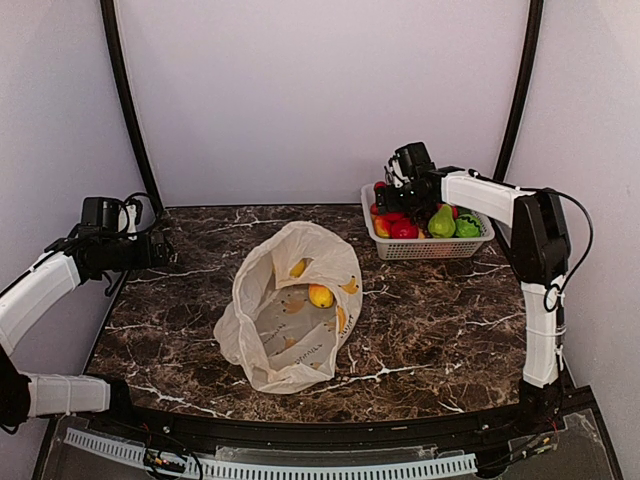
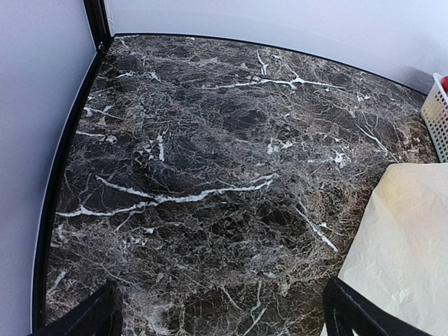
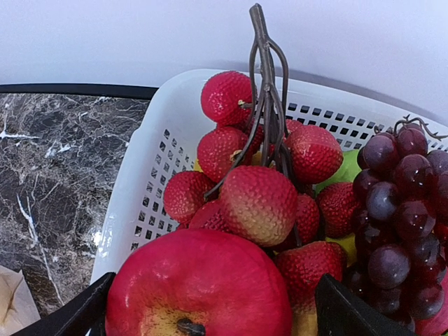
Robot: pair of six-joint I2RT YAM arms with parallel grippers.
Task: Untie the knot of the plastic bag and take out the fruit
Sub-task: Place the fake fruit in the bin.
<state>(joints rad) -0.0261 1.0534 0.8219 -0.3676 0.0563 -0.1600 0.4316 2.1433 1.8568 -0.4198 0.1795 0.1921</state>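
Bag: the plastic bag [image 1: 285, 335] is lying mid-worktop [image 1: 430, 320], a bit left of centre, with its mouth gaping open. I can't spot any knot, so I'd call the untying done.
Already out: the white basket [image 1: 430, 250] at the far right holds a red apple [image 3: 189, 266], a berry bunch [image 3: 259, 203], grapes [image 3: 395, 224] and a green pear [image 1: 441, 220], among others.
Still in: at least one yellow fruit [image 1: 320, 295] is inside the bag. Another yellow spot just beside it could be fruit or print, can't tell.
Right end effector [image 3: 215, 283]: over the basket's left end with its jaws wide. The apple is between them but seems to rest on the pile, not pinched.
Left end effector [image 2: 220, 287]: hangs over bare worktop near the left edge with its jaws wide and nothing held. The bag is just to its right.
Progress: mostly there, I reckon. Fish out the yellow piece(s) and that's it.
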